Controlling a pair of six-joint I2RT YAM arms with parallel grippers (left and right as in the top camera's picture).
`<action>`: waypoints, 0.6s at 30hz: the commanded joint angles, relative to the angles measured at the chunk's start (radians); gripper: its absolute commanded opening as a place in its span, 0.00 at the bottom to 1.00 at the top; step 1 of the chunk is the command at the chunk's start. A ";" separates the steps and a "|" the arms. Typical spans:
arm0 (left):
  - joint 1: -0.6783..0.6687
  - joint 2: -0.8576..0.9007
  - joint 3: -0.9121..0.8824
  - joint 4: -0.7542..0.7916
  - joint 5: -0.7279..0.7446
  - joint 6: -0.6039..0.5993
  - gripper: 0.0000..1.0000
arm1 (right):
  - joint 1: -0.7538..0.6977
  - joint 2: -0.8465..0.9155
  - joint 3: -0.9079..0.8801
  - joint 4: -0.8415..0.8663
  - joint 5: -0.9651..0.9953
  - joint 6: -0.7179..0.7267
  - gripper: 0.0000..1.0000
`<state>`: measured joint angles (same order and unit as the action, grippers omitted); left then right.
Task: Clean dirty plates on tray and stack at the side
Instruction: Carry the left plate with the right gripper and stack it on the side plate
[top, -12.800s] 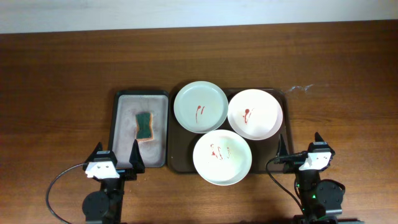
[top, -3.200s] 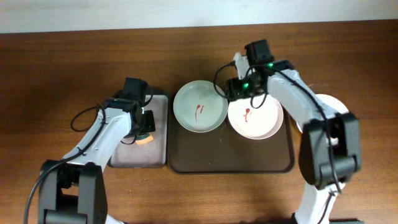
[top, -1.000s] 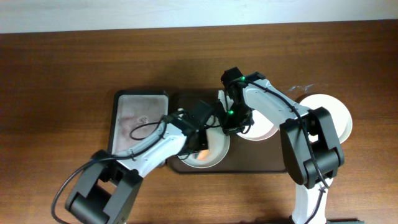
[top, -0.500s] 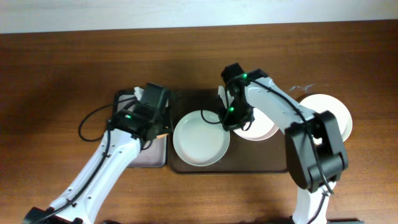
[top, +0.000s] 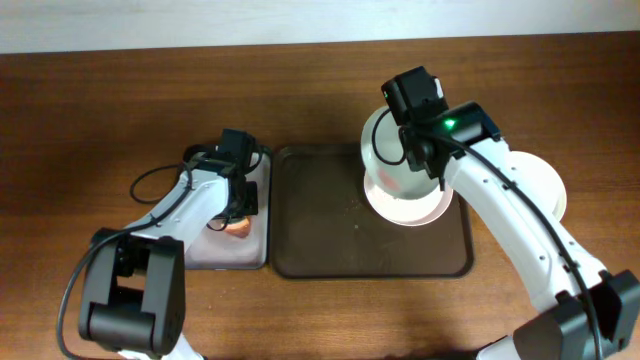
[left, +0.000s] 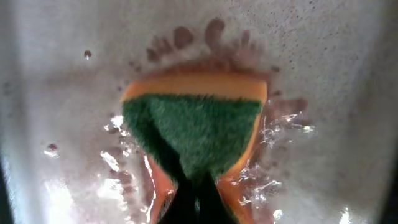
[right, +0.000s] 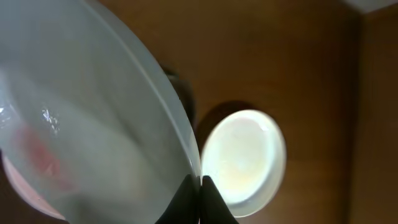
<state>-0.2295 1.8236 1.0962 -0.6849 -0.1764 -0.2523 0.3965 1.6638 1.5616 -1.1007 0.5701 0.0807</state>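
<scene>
The wooden desk (top: 100, 100) is warm brown with streaky grain. The large dark brown rectangular tray (top: 330, 235) is plain. The round pinkish plate (top: 410, 200) bears a faint red smear. There is also 1 round pale green plate (top: 372, 145) and 1 round white plate (top: 540, 185). The rectangular sponge (left: 193, 127) is green over orange, and the narrow grey tray (left: 329, 56) is speckled.

Left half and near strip of the brown tray (top: 320, 225) are wide open, loads of room to come down. Far right corner's jammed: pink plate (top: 415, 207) sits there with the right gripper (right: 200, 185) pinching a tilted pale plate (top: 377, 150) right above it. White plate (top: 542, 178) hogs the table (top: 100, 100) right of the tray. Left gripper (left: 198, 190), clamped on the sponge (left: 193, 124), blocks the grey tray (top: 215, 252).
</scene>
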 joint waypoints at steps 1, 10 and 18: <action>0.003 0.071 -0.006 0.011 -0.008 0.031 0.00 | 0.069 -0.027 0.017 0.008 0.164 0.006 0.04; 0.003 -0.093 0.040 -0.063 -0.004 0.030 0.00 | 0.158 -0.027 0.017 0.010 0.532 0.229 0.04; 0.003 -0.090 -0.015 -0.048 0.026 0.006 0.00 | -0.241 -0.027 0.017 -0.037 0.072 0.303 0.04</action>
<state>-0.2295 1.7519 1.1126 -0.7418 -0.1612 -0.2352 0.3000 1.6592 1.5616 -1.1275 0.8608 0.3359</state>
